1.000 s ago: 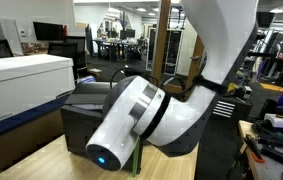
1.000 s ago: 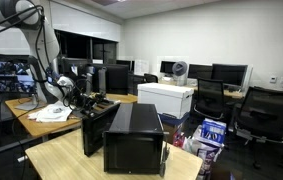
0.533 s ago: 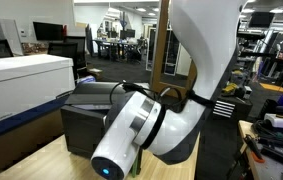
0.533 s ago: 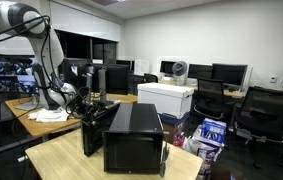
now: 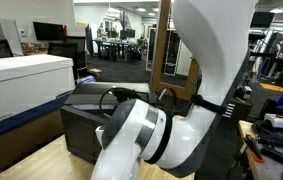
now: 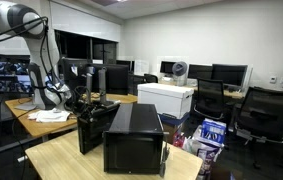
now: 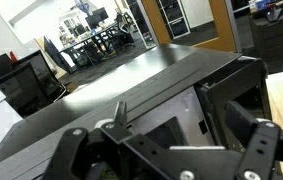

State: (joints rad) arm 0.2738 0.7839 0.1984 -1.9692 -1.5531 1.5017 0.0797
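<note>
A busy office lab is pictured, with a wooden table [image 6: 61, 160] set in the foreground. Nearest the wrist camera, the gripper [image 7: 166, 150] is seen with its fingers [image 7: 76, 150] spread wide and nothing clamped between them. It is held level in front of the open side of a black case [image 7: 131, 85], which is placed on the table. A dark panel [image 6: 89, 130] is stood upright just beside the case. Little clearance is left, so the metal edge could be scraped if the gripper is moved off-line, and the case could be shoved along the table. A white box [image 6: 166, 98] is seen beyond. Much of an exterior view is blocked by the arm [image 5: 171, 130], so contact cannot be judged there.
</note>
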